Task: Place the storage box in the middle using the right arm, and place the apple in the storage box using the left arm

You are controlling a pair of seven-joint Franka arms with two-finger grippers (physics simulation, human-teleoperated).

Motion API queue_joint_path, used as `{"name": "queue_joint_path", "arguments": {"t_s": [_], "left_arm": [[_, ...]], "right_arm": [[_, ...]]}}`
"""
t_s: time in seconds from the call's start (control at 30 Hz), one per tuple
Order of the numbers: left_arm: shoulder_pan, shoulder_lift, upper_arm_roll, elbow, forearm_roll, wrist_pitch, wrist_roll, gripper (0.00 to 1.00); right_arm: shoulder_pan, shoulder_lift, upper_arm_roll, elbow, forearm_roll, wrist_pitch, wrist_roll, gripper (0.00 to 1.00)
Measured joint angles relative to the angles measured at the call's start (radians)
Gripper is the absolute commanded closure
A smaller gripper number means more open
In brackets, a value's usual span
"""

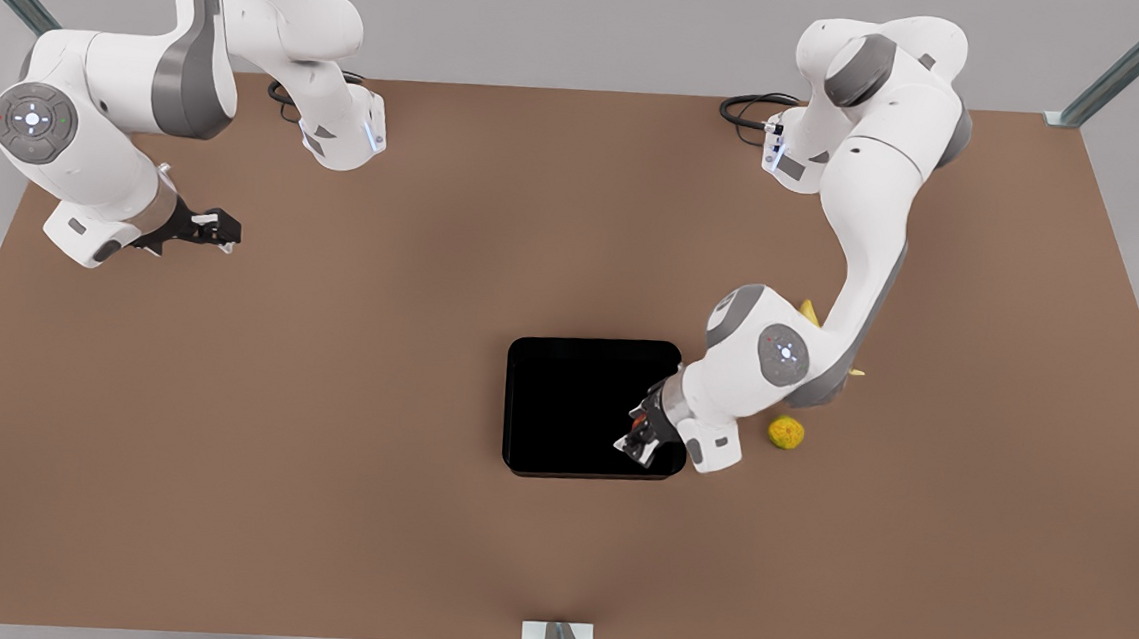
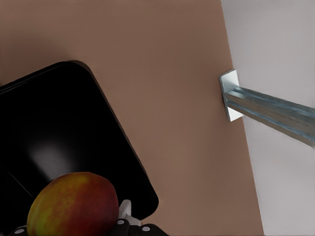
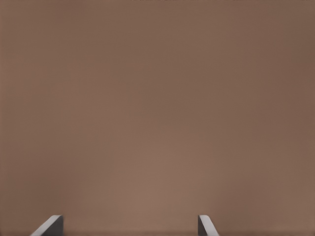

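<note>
Box step looks done: storage box [image 1: 574, 405] sits mid-desk. Your left claw [image 1: 643, 438] grips the apple [image 2: 74, 204] over the box's 4 o'clock corner; release remains. Right claw [image 1: 218, 227] waits spread wide at 10 o'clock.

Banana [image 1: 809, 311]: mostly hidden behind the forearm of the arm on the front view's right; only yellow tips show. Apple [image 2: 74, 204]: lower part cut off by the left wrist view's edge. Storage box [image 2: 54, 128]: runs off that view's edge. Right gripper's fingertips [image 3: 49, 226]: only the tips show.
</note>
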Motion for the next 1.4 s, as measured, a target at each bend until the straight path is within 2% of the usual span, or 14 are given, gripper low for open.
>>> {"name": "queue_joint_path", "arguments": {"t_s": [0.2,0.43,0.6,1.23,1.27,1.3,1.4], "left_arm": [[-0.021,0.004,-0.043,0.001,0.394,0.049,-0.196,0.79],[-0.036,0.01,-0.08,0.017,0.688,0.036,-0.329,0.79],[-0.082,-0.033,-0.081,0.005,0.85,0.025,-0.415,0.79],[-0.19,-0.041,-0.081,-0.047,1.275,0.01,-0.627,0.79],[-0.193,-0.042,-0.081,-0.047,1.285,0.003,-0.624,0.21],[-0.199,-0.043,-0.081,-0.047,1.253,-0.006,-0.624,0.0],[-0.2,-0.062,-0.085,-0.075,0.974,-0.029,-0.61,0.0]], "right_arm": [[-0.001,0.002,0.008,0.0,0.0,0.0,0.002,0.0],[0.0,0.003,0.008,0.001,0.002,0.0,0.002,0.0],[0.002,0.003,0.021,0.004,0.0,0.0,0.003,0.0],[-0.001,0.0,0.021,0.006,0.0,-0.02,0.003,0.0],[-0.001,0.0,0.021,0.006,0.0,-0.02,0.003,0.0],[0.0,0.0,0.021,0.006,0.0,-0.02,0.003,0.0],[0.0,-0.002,0.023,0.006,0.0,-0.02,0.003,0.0]]}}
